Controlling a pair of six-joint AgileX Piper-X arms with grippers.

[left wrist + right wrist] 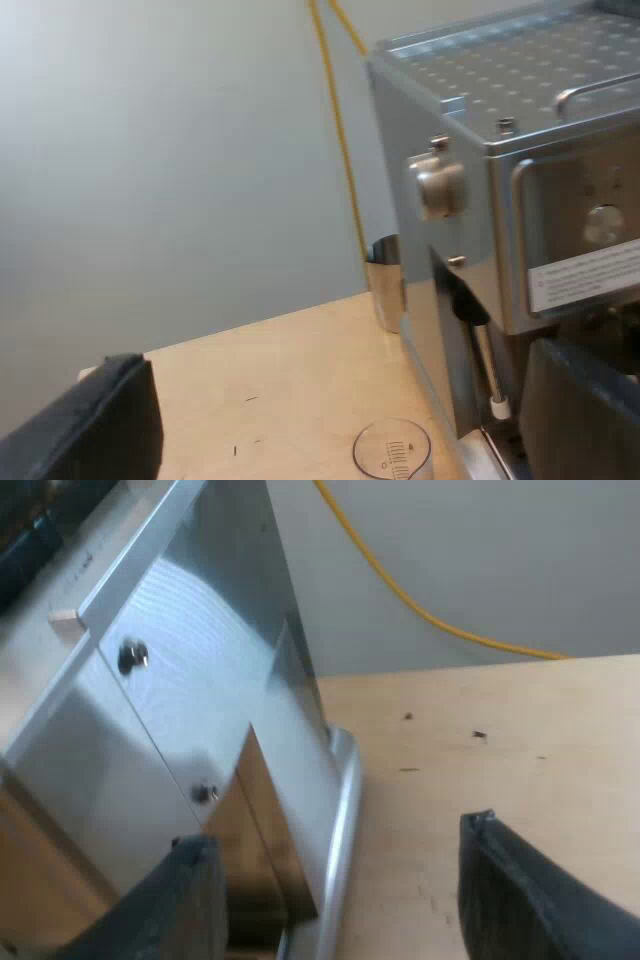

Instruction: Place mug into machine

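The espresso machine (520, 190) stands close before my left gripper (340, 400), its perforated metal top and a round side knob (440, 185) in sight. My left gripper's fingers (100, 425) are spread wide and hold nothing. A clear measuring glass (392, 450) stands on the wooden table by the machine's base, beyond the left fingers. In the right wrist view the machine's shiny metal side (200, 700) is very near. My right gripper (340, 835) is open at the machine's base edge, and nothing sits between its fingers (530, 895).
A metal pitcher (385, 280) stands on the table (270, 380) behind the machine's corner. The steam wand (485, 365) hangs down at the machine's side. A yellow cable (420, 605) runs along the grey wall. Bare wooden table (500, 760) lies beside the machine.
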